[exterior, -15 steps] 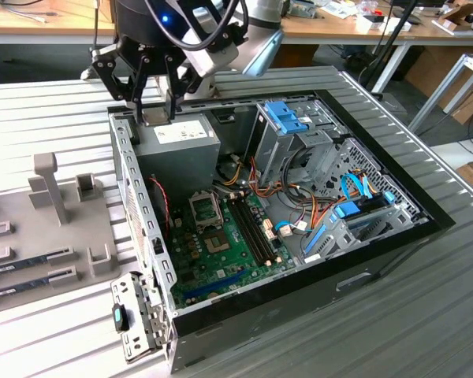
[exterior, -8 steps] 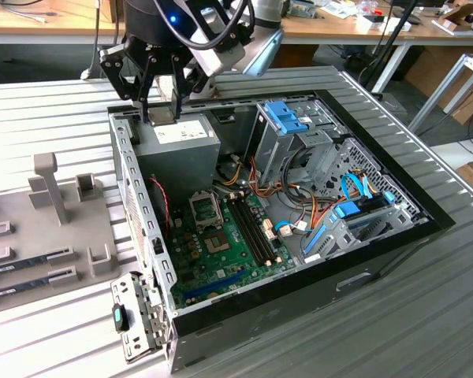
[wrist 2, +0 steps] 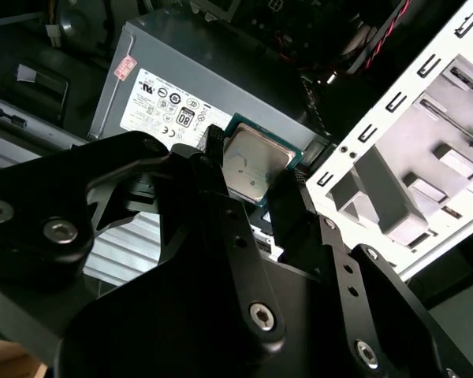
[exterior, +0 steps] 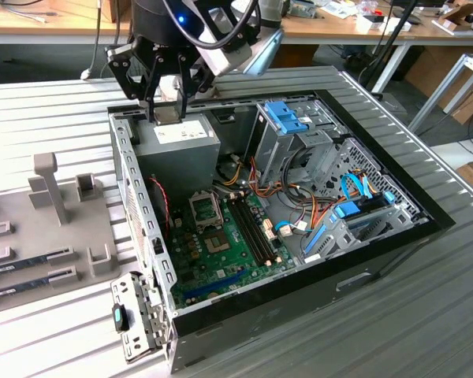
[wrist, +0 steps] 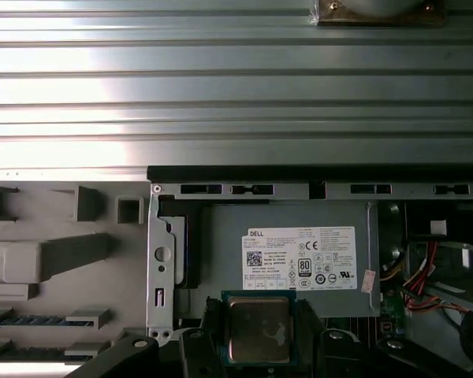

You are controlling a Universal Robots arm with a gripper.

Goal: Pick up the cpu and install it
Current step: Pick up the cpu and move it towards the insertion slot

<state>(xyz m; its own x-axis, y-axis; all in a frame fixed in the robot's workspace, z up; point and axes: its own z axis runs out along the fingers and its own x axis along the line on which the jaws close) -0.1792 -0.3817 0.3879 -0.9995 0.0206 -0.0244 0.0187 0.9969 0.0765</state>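
White printed label (wrist: pixel 301 259) on power supply (wrist: pixel 221 246), small pink sticker (wrist: pixel 368 281) beside it

Upper left of frame: end effector (exterior: pixel 167 105) grips cpu (exterior: pixel 167 116) above grey power supply (exterior: pixel 179 142) inside open computer case (exterior: pixel 299 307) on ribbed tabletop (exterior: pixel 47 118). Motherboard (exterior: pixel 221 236) lower centre.

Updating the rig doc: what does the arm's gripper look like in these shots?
The gripper is matte black: two angular linkage fingers jointed with silver hex-socket screws. In the exterior view its round black wrist housing carries a blue light, with black cables looping around it.
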